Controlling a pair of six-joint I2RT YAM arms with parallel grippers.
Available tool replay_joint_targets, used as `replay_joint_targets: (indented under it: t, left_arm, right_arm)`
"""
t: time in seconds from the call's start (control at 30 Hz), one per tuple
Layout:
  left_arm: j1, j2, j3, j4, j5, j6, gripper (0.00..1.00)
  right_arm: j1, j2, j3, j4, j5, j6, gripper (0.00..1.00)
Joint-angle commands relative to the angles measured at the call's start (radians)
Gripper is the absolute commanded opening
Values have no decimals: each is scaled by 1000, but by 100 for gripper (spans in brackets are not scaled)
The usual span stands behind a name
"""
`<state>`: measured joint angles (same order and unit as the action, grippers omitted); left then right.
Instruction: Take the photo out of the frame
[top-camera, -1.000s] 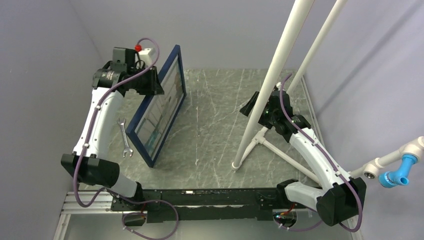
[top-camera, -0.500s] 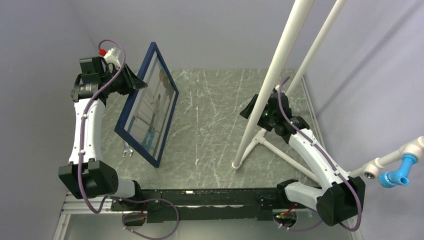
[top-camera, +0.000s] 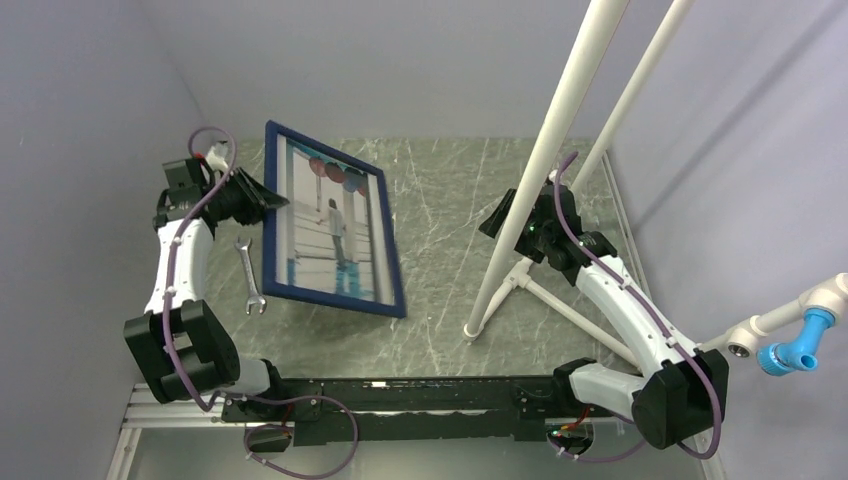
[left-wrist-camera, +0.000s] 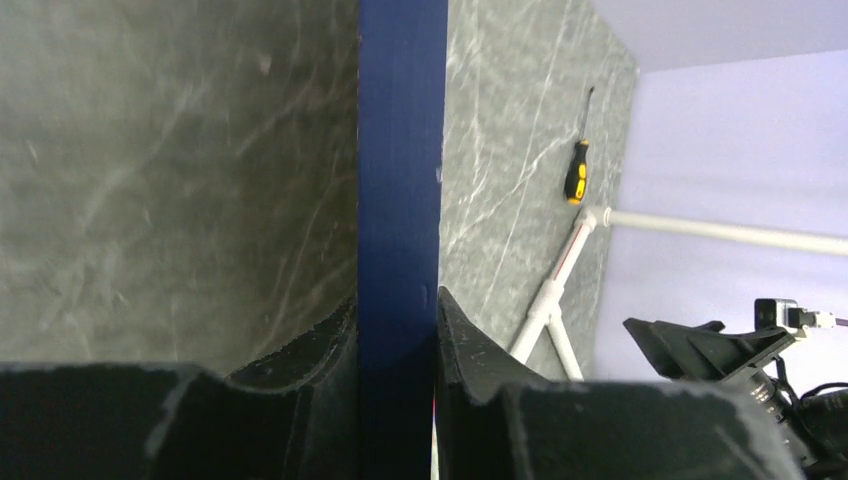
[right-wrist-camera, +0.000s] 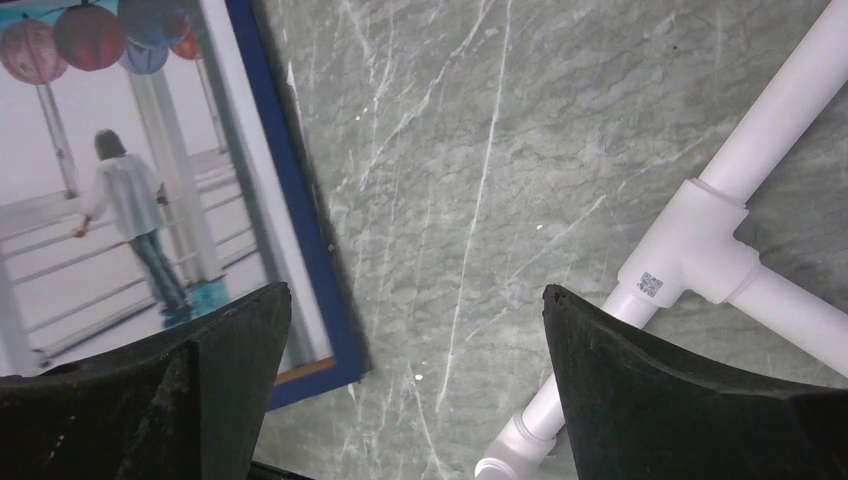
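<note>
tabletop (top-camera: 440, 200): grey-green marbled slab. both arms work over it, and i view it from above and from each wrist.

pipe stand (top-camera: 545, 160): white tubing. it rises on the right half of the table, and its foot joints lie on the slab just beside the right arm.

frame (top-camera: 330, 300): dark navy rectangle on the left half of the table. it is tilted, with its glazed face turned up toward the overhead camera. i cannot tell whether its near edge rests on the slab.

photo (top-camera: 330, 230): seated inside the frame and not removed. it shows a pale scene with a standing figure, and red and blue balls at the far end.

left gripper (top-camera: 272, 202): closed to a narrow gap on the frame's left rail. in the left wrist view both fingers (left-wrist-camera: 330, 340) press flat against the opposite faces of the blue edge (left-wrist-camera: 400, 150). it has hold of the frame and nothing else.

right gripper (right-wrist-camera: 410, 295): jaws spread wide, with nothing between them. it hangs over bare slab between the frame's right corner and the pipe stand, and touches neither.

wrench (top-camera: 248, 275): small silver spanner. it lies flat on the slab just left of the frame, below the left gripper.

screwdriver (left-wrist-camera: 576, 172): yellow and black handle. i see it only in the left wrist view, lying at the table's far edge beside a pipe.
</note>
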<state>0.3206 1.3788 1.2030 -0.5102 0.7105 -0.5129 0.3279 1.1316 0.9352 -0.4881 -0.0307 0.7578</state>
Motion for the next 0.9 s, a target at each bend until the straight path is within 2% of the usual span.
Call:
replay_joint_targets:
  t: [0.0, 0.23, 0.47, 0.6, 0.7, 0.87]
  left_arm:
    - [-19, -36, -132, 66, 56, -121, 0]
    - [-20, -117, -419, 391, 88, -313, 0]
    - [-39, -222, -690, 783, -31, -522, 0]
    - [-101, -289, -813, 921, -181, -619, 0]
    - [-165, -350, -899, 1006, -347, -701, 0]
    - [-341, -383, -971, 1101, -608, -774, 0]
  right_arm:
    - [2, 9, -11, 28, 4, -17, 97]
    - [1, 11, -14, 25, 12, -26, 97]
    - [2, 26, -29, 33, -4, -22, 97]
    - [1, 26, -35, 34, -1, -26, 97]
    - [1, 25, -38, 28, 7, -32, 97]
    - [1, 19, -47, 21, 13, -36, 97]
